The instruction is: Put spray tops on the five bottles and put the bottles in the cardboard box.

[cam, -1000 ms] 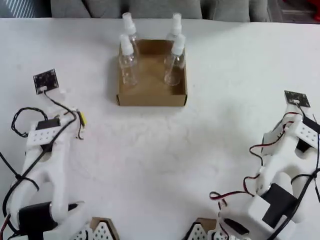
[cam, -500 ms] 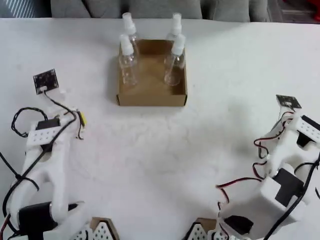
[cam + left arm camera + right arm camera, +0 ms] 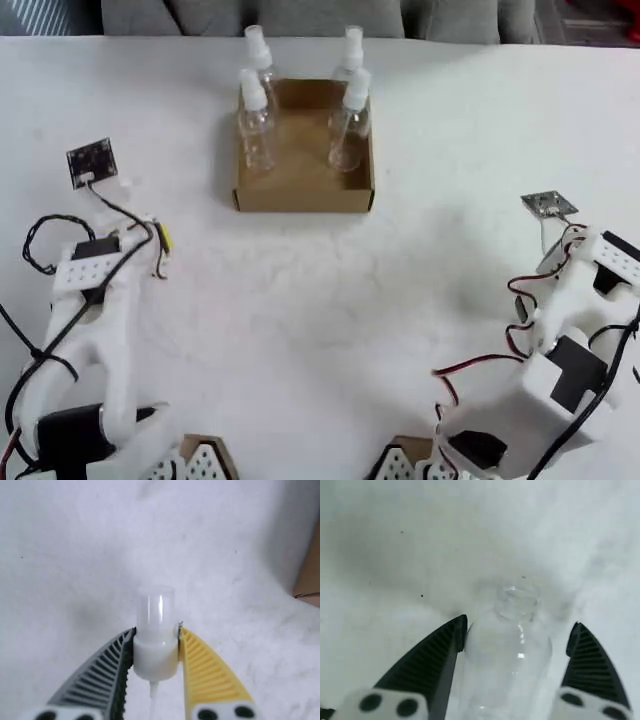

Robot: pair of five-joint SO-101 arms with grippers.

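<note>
High view looks down on the bench [image 3: 300, 300], and most of the job looks done. Four bottles [image 3: 255, 125] with spray tops on stand at the cardboard box [image 3: 303, 198]. Two of them are inside the box for sure. The other two are at the far wall of the box, and I cannot tell if they are inside it or just behind it. I think one bottle is left. It needs its top, and then it has to go in the box.

That last bottle [image 3: 512, 645] is clear and has no top on it. It sits between the two jaws of the right gripper [image 3: 520, 624], and it looks to be well away from the box. The right gripper is open wide and is not squeezing the bottle. The left gripper [image 3: 155, 631] is closed tight on the last spray top [image 3: 155, 647], holding it by its white ring. The clear cap pokes out past the jaws.
</note>
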